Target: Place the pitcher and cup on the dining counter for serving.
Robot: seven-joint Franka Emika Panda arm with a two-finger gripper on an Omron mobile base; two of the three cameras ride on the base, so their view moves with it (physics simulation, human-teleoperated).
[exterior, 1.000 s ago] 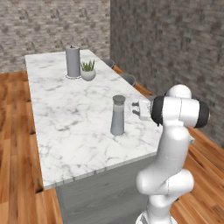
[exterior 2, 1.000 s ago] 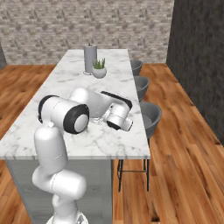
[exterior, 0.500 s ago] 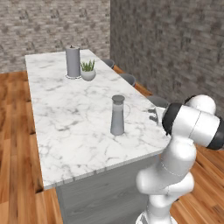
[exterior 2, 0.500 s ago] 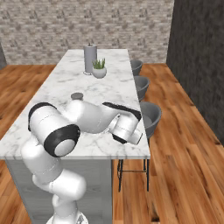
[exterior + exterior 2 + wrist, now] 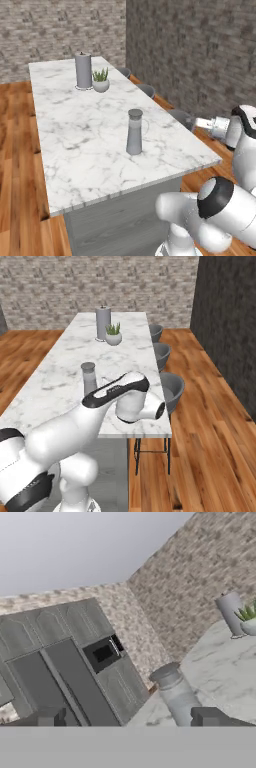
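Pincer: the gripper is wide apart and holds nothing. Its two dark fingertips stick up at the bottom of the hand view. It hangs over the dining counter, just inside the long edge on the side where the stools are.

Pitcher: the pitcher stands up straight on the dining counter, near the robot's end of it. Nothing touches it. So I think this part of the job is done.

Pitcher and pincer: the pitcher sits apart from the gripper, further in over the marble. In the hand view it shows between the two fingertips, a bit to the right, and leans because the hand is rolled over.

Cup: I cannot see a yellow cup in these pictures. I think it has to be fetched next.

What could go wrong: the white arm bends close by the pitcher in the right base view. If the arm swings back, it could bump the pitcher and tip it.

Far end: a straight grey tube on a round base and a small plant stand there, well away from the pitcher.
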